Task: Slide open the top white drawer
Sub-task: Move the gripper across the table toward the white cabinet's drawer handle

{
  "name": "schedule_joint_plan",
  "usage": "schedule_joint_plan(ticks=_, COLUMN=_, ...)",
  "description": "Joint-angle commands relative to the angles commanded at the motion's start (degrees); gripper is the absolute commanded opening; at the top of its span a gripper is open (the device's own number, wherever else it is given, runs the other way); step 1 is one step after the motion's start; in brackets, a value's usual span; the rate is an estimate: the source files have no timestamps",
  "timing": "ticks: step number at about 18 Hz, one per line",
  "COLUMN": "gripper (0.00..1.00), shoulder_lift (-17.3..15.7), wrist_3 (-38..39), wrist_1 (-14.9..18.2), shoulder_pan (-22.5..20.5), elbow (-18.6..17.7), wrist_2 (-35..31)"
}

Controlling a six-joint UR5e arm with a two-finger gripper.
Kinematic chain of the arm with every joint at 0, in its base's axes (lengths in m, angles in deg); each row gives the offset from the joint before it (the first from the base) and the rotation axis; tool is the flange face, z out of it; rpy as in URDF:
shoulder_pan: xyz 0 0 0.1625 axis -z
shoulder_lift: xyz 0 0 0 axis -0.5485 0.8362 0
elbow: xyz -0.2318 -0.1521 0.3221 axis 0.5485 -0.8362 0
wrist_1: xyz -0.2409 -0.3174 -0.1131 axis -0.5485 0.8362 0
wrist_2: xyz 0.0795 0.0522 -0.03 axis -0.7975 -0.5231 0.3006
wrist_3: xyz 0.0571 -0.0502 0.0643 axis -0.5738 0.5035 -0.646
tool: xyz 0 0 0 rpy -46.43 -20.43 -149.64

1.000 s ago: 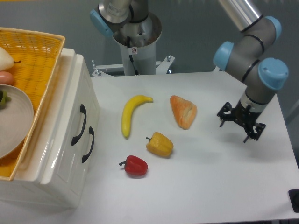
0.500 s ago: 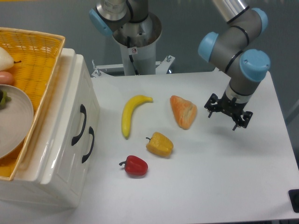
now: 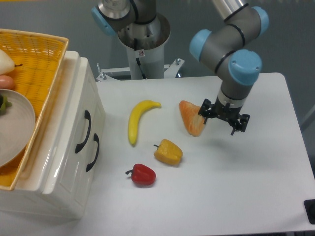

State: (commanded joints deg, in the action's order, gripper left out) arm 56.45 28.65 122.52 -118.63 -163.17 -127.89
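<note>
Here I see the white table (image 3: 236,196); nearest on it, a red pepper (image 3: 143,174) and yellow pepper (image 3: 168,152). Left of them the top drawer (image 3: 81,105) sits shut. Beyond, the banana (image 3: 136,119) and bread (image 3: 191,118), my gripper (image 3: 222,117) hovering there, fingers apart, empty. Grey wall (image 3: 49,17) behind.

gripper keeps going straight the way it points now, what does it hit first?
The gripper points down, so most likely the bare table just right of the bread. Depth is unclear; its left side may clip the bread.
</note>
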Motion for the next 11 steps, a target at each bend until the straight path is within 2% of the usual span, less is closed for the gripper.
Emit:
schedule_joint_plan(ticks=3, gripper=1.00, shoulder_lift=-0.27, wrist_3=8.35, wrist_1=4.94, shoulder_pan=3.61, elbow=2.90, wrist_2=0.17)
schedule_joint_plan(ticks=7, gripper=1.00, shoulder_lift=-2.02, wrist_3=15.65, wrist_1=6.43, shoulder_pan=7.13, elbow=4.57, wrist_2=4.91)
schedule_joint_plan(ticks=11, gripper=1.00, shoulder_lift=-1.94, wrist_3=19.44, wrist_1=11.62, shoulder_pan=11.87, elbow=7.30, wrist_2=5.80)
